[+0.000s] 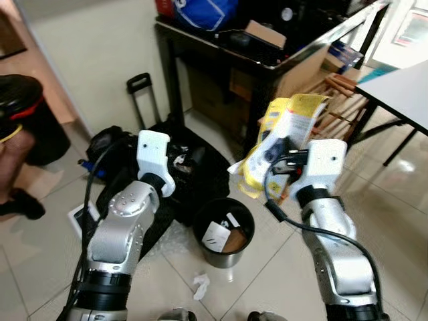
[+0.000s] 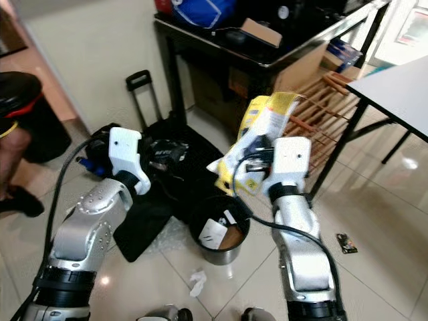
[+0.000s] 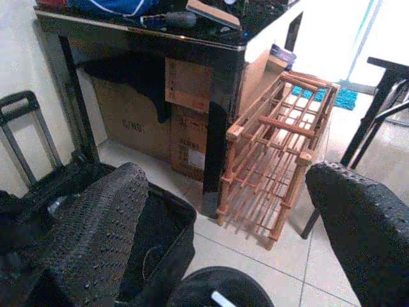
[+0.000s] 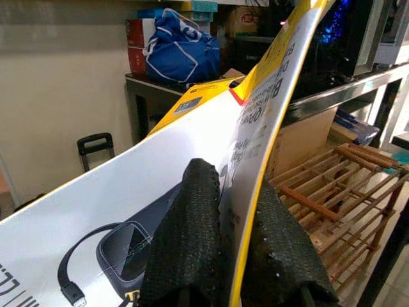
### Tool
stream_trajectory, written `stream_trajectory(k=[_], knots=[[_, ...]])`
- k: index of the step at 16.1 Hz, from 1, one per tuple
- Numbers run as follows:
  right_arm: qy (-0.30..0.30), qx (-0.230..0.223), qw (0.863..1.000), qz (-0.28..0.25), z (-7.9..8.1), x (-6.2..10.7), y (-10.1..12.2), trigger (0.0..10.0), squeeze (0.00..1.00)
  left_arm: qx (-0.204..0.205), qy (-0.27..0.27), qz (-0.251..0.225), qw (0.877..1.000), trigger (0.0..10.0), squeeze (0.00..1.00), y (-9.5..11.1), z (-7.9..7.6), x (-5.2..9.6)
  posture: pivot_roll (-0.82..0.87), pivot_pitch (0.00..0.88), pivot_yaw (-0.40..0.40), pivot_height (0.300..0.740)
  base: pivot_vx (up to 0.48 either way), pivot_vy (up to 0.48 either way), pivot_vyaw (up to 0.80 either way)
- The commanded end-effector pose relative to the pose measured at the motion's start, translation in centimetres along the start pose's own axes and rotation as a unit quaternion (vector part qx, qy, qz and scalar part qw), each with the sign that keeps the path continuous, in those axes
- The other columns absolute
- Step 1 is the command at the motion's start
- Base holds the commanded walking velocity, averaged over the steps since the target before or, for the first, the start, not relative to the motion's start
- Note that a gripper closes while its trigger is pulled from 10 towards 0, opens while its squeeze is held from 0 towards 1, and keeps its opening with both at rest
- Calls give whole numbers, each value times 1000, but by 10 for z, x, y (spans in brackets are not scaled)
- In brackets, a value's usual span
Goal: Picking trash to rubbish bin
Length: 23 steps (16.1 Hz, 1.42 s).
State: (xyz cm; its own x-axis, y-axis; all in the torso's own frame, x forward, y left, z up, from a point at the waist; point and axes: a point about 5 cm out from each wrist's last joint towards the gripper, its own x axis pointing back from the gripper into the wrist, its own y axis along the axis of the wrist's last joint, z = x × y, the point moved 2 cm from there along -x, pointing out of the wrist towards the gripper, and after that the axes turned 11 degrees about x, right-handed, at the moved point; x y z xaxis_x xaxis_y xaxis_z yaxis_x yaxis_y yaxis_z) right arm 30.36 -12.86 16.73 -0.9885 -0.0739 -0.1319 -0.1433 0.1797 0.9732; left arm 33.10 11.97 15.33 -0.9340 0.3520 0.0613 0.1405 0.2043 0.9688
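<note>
On the floor, nearest: a crumpled white scrap [image 1: 200, 285] lies on the tiles just before the bin.
Rubbish bin [image 1: 225, 256]: small round metal bin, upright between the two arms, holding white paper and a brown piece.
Left gripper [image 3: 223, 224]: raised above the black bag, left of the bin; fingers [image 3: 96, 230] spread wide, nothing between them.
Right gripper [image 4: 233, 236]: raised to the right of the bin, above and slightly beyond its rim; fingers pressed together on the yellow-and-white package.
Yellow-and-white package [image 1: 284, 134]: flat printed carton, pinched at its lower part, tilted upright, held above and slightly beyond the bin's rim; a picture of a dark cabled device shows on its white face.
Black bag [image 1: 194, 174]: open on the floor behind the bin, touching or nearly touching it, with a trolley handle [image 1: 144, 97] rising at its far side.
Wooden rack [image 3: 275, 166]: slatted, leaning beside the black table's leg.
Black table [image 1: 267, 63]: against the wall, cardboard boxes beneath, a blue bag [image 1: 200, 12] on top.
Far left: a person's leg and dark shoe [image 1: 20, 200] beside a black round container [image 1: 27, 114].
Far right: a white table [image 1: 401, 90] on thin black legs.
</note>
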Motion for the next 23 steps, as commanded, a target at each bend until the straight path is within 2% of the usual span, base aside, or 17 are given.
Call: stream_trajectory(k=[1,6,10,17,23], knots=[[6,-8,1000,-8,5,1,4,10000,0,-5,3,4,1000,10000,0,0,2,2,22,113,49,740,0,480,0],[4,-7,1000,-6,4,1,3,10000,0,-16,4,10,1000,10000,0,-1,5,2,18,112,56,740,0,447,0],[4,-5,1000,-6,4,1,3,10000,0,-31,-9,5,999,10000,0,0,2,3,16,112,54,740,0,0,0],[0,-7,1000,-1,2,2,1,10000,0,-23,-21,8,999,10000,0,-3,-3,3,12,115,54,740,0,0,0],[-1,-8,1000,1,2,2,0,10000,0,-23,-19,5,1000,10000,0,-3,-3,2,12,116,55,740,0,0,-707]])
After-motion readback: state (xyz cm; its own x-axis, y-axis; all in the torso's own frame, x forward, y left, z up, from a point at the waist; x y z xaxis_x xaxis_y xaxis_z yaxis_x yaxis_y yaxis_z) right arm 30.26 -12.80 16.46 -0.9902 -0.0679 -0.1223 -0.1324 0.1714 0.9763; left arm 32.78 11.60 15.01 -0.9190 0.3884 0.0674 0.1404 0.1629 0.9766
